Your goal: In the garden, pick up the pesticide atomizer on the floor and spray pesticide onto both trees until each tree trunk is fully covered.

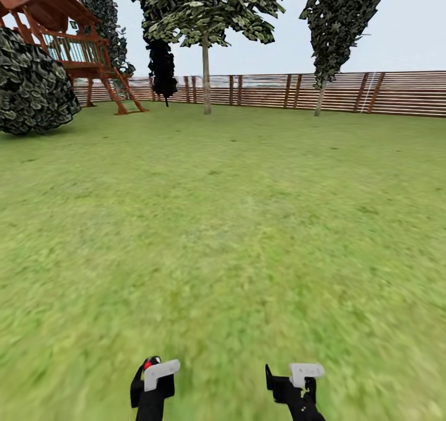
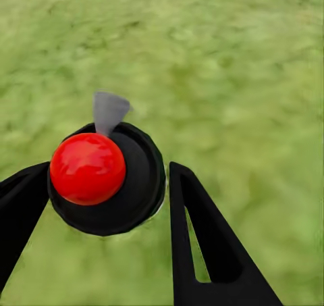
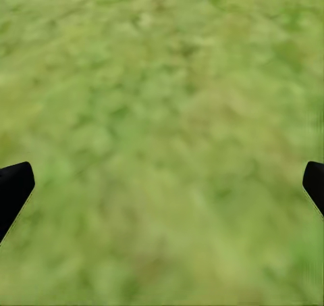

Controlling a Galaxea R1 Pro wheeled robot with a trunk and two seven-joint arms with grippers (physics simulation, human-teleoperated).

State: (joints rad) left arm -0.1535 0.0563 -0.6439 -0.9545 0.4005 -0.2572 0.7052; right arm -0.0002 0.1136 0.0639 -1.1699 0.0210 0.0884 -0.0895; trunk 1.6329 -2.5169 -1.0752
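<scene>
While both arms hang low at the near edge of the head view, the lawn [image 1: 235,223] runs away to a brown slatted fence [image 1: 347,91]. The left gripper [image 1: 153,377] holds the atomizer [image 2: 106,177]: in the left wrist view its black round body with a red ball on top sits between the two dark fingers [image 2: 202,245], pressed against one of them and very close to the other, and a small grey nozzle points away from the camera over the grass. In the head view a spot of red shows just above the left gripper's pale finger [image 1: 162,373]. The jaws are closed around the atomizer's body, only as wide as it is.

The right gripper [image 1: 290,376] holds nothing. In the right wrist view its fingertips [image 3: 13,188] sit at opposite edges of the picture, spread wide, with bare grass [image 3: 162,137] between them.

Far across the lawn stand two trees, well apart from the robot. One tree [image 1: 206,68] has a pale trunk and a broad leafy crown and stands near the fence. The second tree [image 1: 322,80], narrower, stands further right along the fence. A wooden play tower [image 1: 68,43] rises at far left, behind a round dark bush [image 1: 31,86]. A black-leaved thin tree [image 1: 162,68] stands between the tower and the first tree.
</scene>
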